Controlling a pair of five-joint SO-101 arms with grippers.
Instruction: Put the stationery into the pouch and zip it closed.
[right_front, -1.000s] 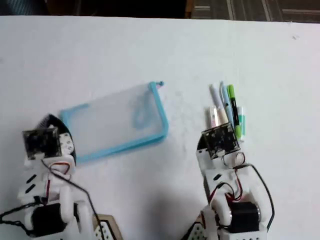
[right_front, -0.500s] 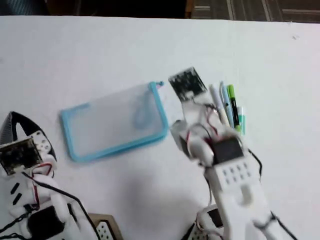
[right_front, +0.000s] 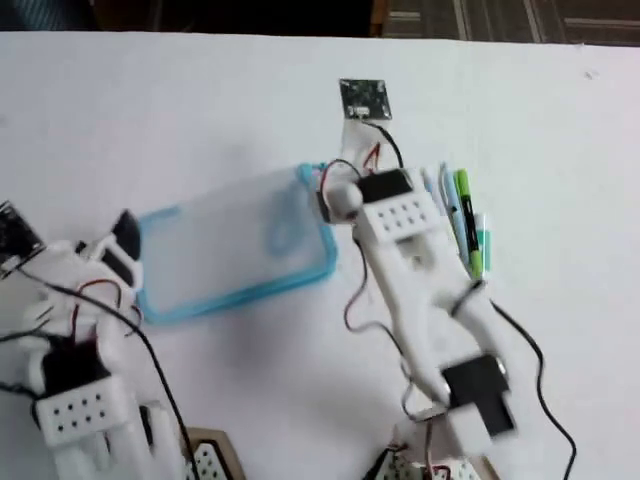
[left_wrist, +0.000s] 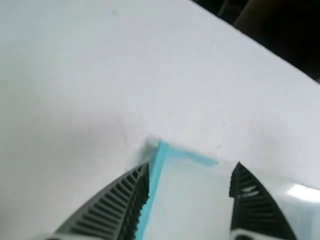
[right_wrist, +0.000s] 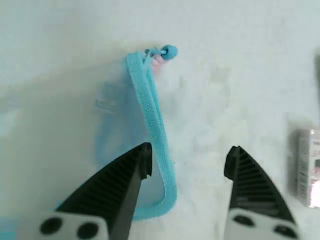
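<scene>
The right gripper (right_wrist: 189, 149) has its jaws parted and holds nothing. It is set above the zip-end edge of the pouch (right_front: 235, 245). One finger lies over the pouch's clear face, the other over bare table (right_front: 200, 100). The blue zip band (right_wrist: 150, 105) runs between them and on ahead to the zip pull (right_wrist: 167, 51), which lies beyond the fingertips at the pouch corner. Whether the fingertips touch the fabric cannot be told. In the high view the right arm's own body covers this gripper and part of the pouch's edge.

The left gripper (left_wrist: 191, 170) is likewise spread and empty, straddling the opposite corner of the pouch. One fingertip (left_wrist: 142, 175) sits just beside the blue edging, the other over the clear panel. The rest of the pouch is cut off by the frame there.

The stationery (right_front: 462, 220) is a bundle of pens and markers lying together on the table, outside the pouch, on the far side of the right arm from it and partly hidden by that arm. A pale block (right_wrist: 310, 167), cut off at the frame edge beside the right gripper's outer finger, is too incomplete to identify. Whether the zip is open cannot be told.
</scene>
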